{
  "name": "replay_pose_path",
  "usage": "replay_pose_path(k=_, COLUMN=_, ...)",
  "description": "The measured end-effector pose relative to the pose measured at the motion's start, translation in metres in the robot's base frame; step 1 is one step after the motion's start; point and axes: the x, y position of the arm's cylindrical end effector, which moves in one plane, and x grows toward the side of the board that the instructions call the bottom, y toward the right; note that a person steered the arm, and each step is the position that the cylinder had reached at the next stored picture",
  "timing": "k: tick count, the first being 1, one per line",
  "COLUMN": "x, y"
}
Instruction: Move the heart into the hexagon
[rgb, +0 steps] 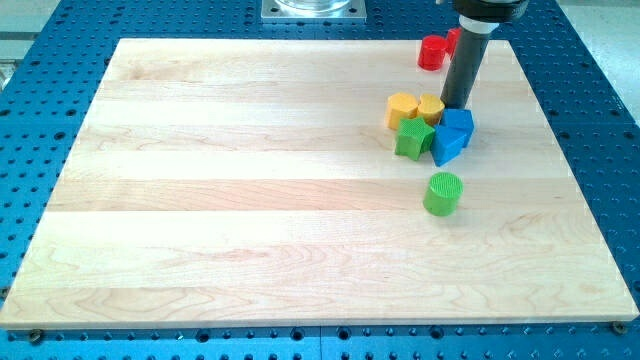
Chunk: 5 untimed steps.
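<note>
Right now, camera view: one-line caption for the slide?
My tip sits just right of the yellow heart, which touches the yellow hexagon on the wooden board.

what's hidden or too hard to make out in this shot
- Red block behind my rod at the view's top right: mostly covered, shape unreadable.
- Yellow block beside my tip: its right edge is in view, but contact cannot be confirmed.
- Arm above the rod: cut off by the view's top edge.
- Blue blocks: packed together, outlines merge.
</note>
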Motion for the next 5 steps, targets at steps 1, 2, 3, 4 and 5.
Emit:
replay_pose_path(k=1, x=-0.003, y=0.015)
replay_pose_path(k=2, x=0.007, y=0.025)
replay_pose_path(k=3, x=0.026, y=0.039)
replay_pose_path(k=4, x=0.034, y=0.02)
replay_pose_path(k=5, x=0.023, y=0.025)
